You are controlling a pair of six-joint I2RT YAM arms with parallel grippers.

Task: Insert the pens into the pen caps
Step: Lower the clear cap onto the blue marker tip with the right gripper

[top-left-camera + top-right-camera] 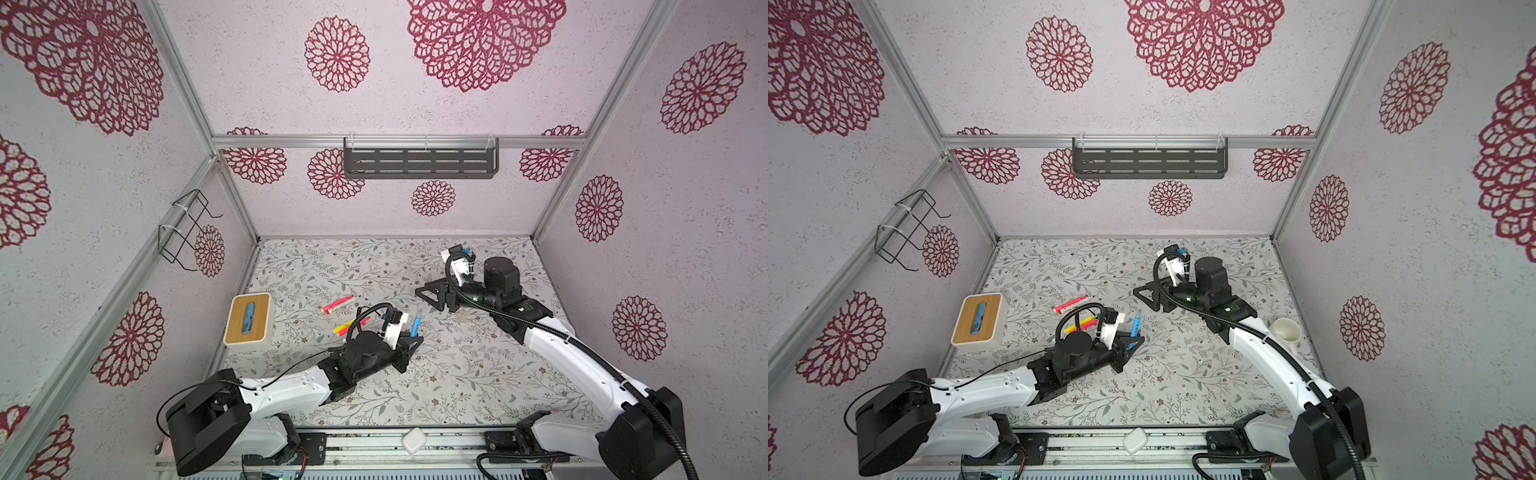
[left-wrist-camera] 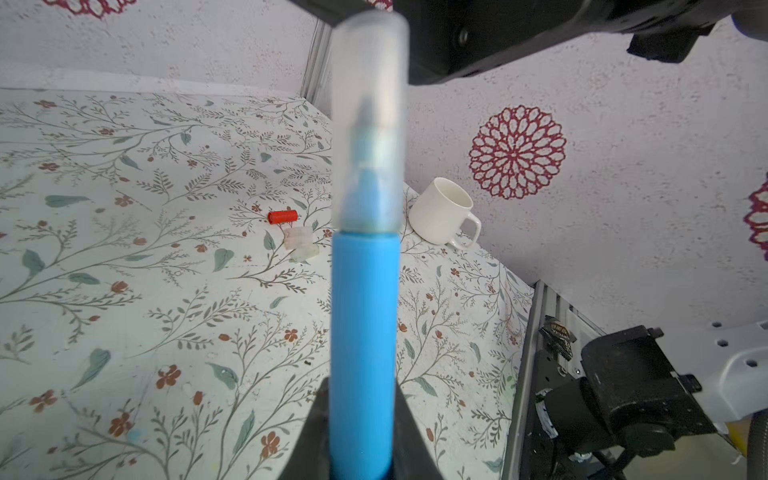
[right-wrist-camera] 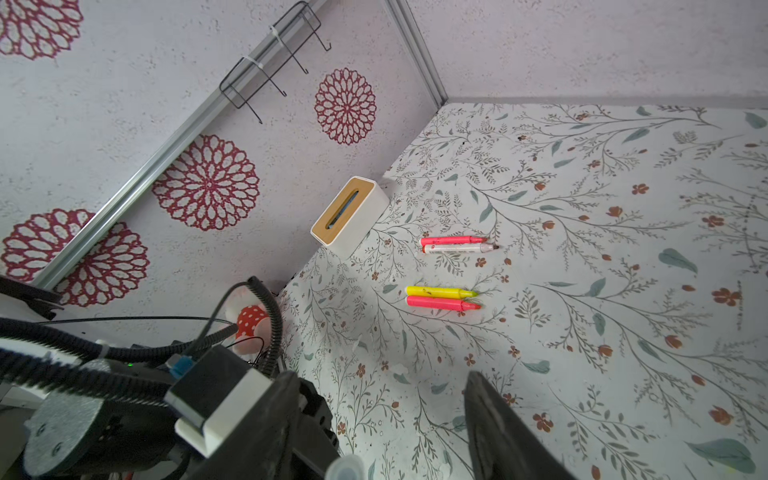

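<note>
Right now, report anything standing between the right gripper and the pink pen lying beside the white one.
Nothing visible does. Only bare table lies between the open right gripper and that pink pen; the left gripper, shut on the blue pen, sits beside that line.

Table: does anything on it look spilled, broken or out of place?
Nothing spilled or broken. Four pens lie uncapped on the left, while loose caps sit near the mug; only the blue pen, in the left gripper, wears one.
</note>
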